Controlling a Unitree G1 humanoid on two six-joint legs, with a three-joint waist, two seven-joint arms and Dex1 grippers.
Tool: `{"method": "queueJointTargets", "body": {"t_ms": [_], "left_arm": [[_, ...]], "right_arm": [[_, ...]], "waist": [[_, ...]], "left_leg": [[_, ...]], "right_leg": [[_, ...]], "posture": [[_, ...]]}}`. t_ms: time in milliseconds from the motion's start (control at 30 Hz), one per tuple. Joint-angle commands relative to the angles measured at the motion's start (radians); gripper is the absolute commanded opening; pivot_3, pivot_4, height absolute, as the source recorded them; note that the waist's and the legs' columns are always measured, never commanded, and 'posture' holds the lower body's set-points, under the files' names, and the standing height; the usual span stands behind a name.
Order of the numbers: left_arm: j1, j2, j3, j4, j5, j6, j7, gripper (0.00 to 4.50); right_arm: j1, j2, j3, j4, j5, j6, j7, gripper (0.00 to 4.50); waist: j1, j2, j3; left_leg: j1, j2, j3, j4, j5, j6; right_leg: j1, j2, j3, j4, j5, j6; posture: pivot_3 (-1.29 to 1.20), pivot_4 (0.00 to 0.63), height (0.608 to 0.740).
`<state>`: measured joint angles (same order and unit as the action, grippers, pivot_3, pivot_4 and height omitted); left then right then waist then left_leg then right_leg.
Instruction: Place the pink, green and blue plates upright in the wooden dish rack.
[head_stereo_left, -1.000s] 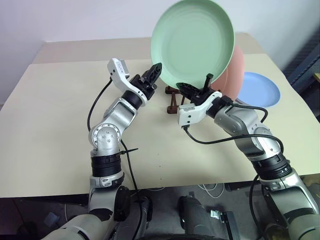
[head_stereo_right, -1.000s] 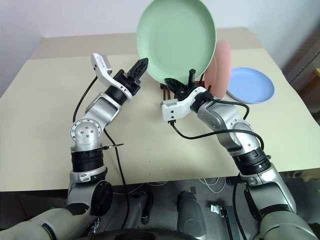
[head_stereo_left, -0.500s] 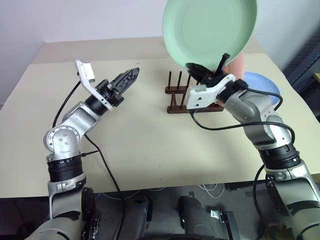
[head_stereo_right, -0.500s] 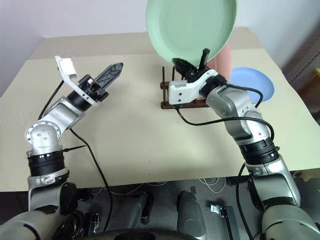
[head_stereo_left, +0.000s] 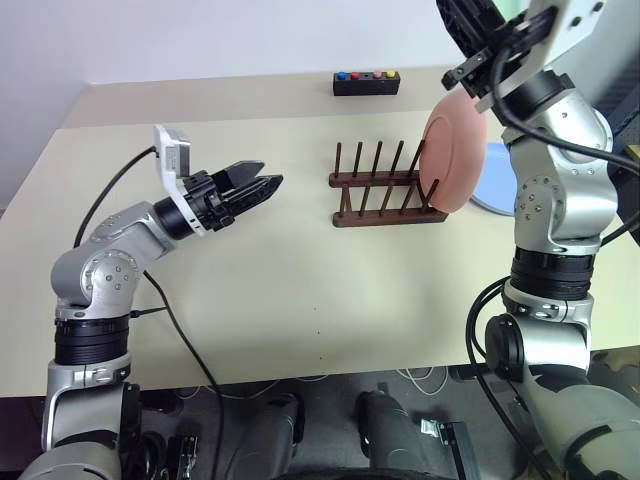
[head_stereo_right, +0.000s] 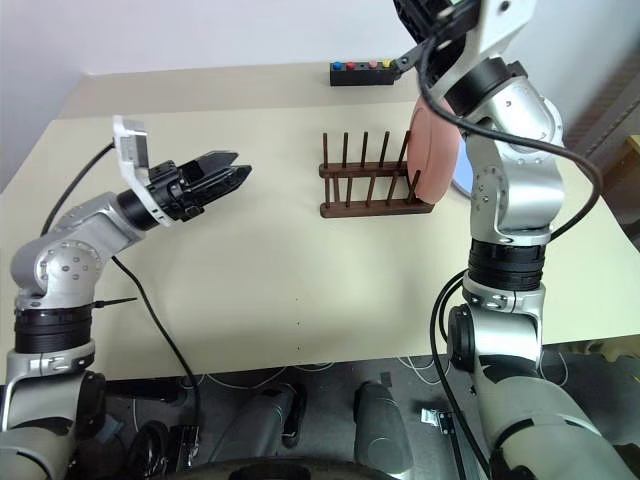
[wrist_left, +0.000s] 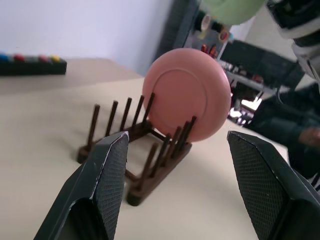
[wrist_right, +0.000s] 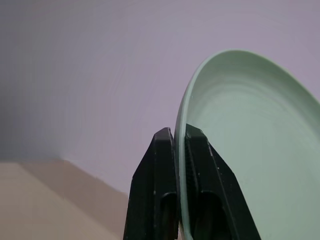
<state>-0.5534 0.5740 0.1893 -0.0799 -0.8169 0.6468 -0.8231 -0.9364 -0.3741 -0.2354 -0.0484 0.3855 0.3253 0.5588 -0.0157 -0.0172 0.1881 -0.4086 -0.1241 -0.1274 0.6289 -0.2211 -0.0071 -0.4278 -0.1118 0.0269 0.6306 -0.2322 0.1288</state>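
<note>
High above the wooden dish rack (head_stereo_left: 388, 188), the right gripper (wrist_right: 179, 150) pinches the green plate (wrist_right: 250, 150) rim (edge-on for slotting); pink plate (head_stereo_left: 455, 153) stands racked, left gripper (head_stereo_left: 262, 186) gapes empty.

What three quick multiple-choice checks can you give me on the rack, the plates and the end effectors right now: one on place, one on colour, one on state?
1. Where does the pink plate stand?
A. In the wooden dish rack's end slot on the robot's right
B. Flat on the table
C. By the button box

2. What colour is the plate gripped by the right end effector?
A. Blue
B. Pink
C. Green

3. How is the left end effector?
A. Shut on a plate
B. Open and empty
C. Shut on a peg

Answers: 1 A, it stands upright between the last pegs. 2 C, the green plate's rim sits between the fingers. 3 B, its fingers stand apart with nothing between.
</note>
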Motion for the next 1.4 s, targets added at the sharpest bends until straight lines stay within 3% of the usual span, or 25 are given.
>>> {"method": "queueJointTargets", "body": {"t_ms": [33,133,267,467,900,1400], "left_arm": [[-0.022,0.017,0.0,0.006,0.027,-0.045,-0.055,3.2],[-0.017,0.014,-0.006,0.002,0.041,-0.054,-0.072,3.2],[-0.002,0.018,-0.014,-0.021,0.048,-0.063,-0.112,3.2],[0.009,0.031,-0.009,-0.019,0.067,-0.09,-0.15,3.2],[0.029,0.047,0.003,0.005,0.147,-0.24,-0.236,3.2],[0.055,0.043,0.002,-0.008,0.142,-0.25,-0.244,3.2]], "right_arm": [[-0.069,0.016,-0.059,-0.089,0.196,0.091,-0.004,0.0],[-0.069,0.016,-0.074,-0.099,0.28,0.148,-0.022,0.0],[-0.032,0.056,-0.178,-0.063,0.527,0.281,-0.084,0.0],[0.009,0.091,-0.247,-0.029,0.775,0.406,-0.19,0.0],[0.102,0.076,-0.248,0.073,0.788,0.414,-0.255,0.0],[0.141,0.081,-0.251,0.146,0.786,0.41,-0.248,0.0]], "waist": [[-0.001,0.0,0.0],[-0.002,0.001,0.0],[-0.001,0.001,0.0],[-0.001,0.001,0.001],[-0.002,0.003,0.001],[-0.002,0.003,0.001]], "left_leg": [[0.0,0.0,0.0,0.0,0.0,0.001],[0.0,0.0,0.0,0.0,-0.002,0.003],[0.0,0.0,0.0,0.0,-0.003,0.004],[0.0,0.0,0.0,0.0,-0.003,0.005],[0.0,0.0,0.0,-0.001,-0.003,0.005],[0.0,0.0,0.0,-0.001,-0.003,0.006]], "right_leg": [[0.0,0.0,0.0,0.0,0.0,0.0],[-0.001,0.0,0.0,0.0,0.0,0.0],[0.0,0.0,0.0,0.0,0.0,0.0],[-0.001,0.0,0.0,0.0,0.0,0.0],[-0.001,0.0,0.0,0.0,0.0,0.0],[-0.001,0.0,0.0,0.0,0.0,0.0]], "posture": [[0.0,0.15,0.74],[0.0,0.15,0.74],[0.0,0.15,0.74],[0.0,0.15,0.74],[0.0,0.15,0.74],[0.0,0.15,0.74]]}}
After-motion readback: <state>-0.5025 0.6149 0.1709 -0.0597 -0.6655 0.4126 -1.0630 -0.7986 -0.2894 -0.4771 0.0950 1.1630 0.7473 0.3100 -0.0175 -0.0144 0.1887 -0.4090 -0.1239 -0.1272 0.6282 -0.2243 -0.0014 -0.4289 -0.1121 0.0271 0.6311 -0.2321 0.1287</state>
